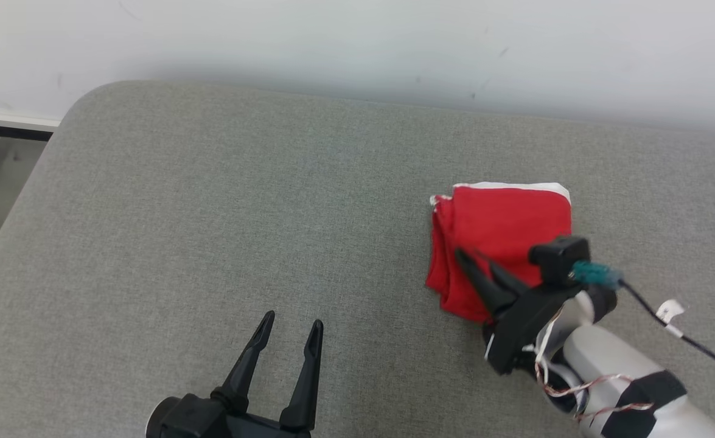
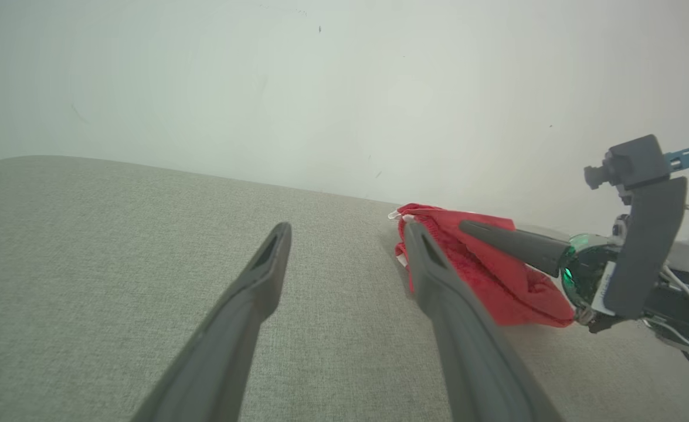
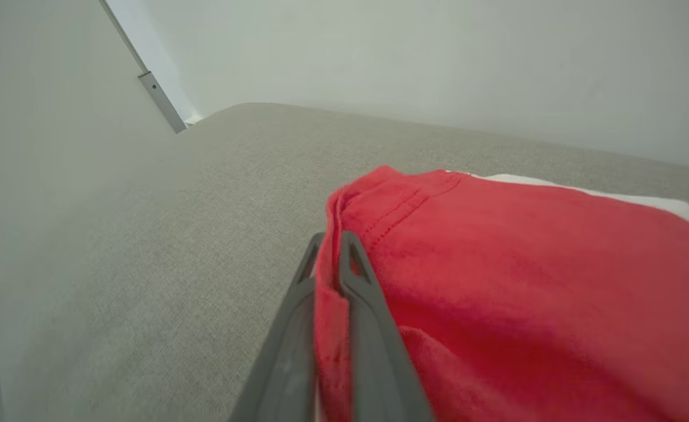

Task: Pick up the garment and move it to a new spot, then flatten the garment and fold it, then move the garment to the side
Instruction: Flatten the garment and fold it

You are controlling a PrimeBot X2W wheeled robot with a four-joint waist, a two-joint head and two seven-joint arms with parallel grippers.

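The garment is a red cloth with a white edge, folded into a thick square on the right part of the grey surface. My right gripper lies over its near left side and is shut on a fold of the red cloth; in the right wrist view the garment has a strip pinched between the right gripper fingers. My left gripper stands open over bare fabric at the lower middle, well left of the garment. In the left wrist view the left gripper is empty, with the garment just right of it.
The grey padded surface has a rounded far left corner and ends against a pale wall. Beyond its left edge the floor and a dark baseboard show. A black cable trails from my right wrist.
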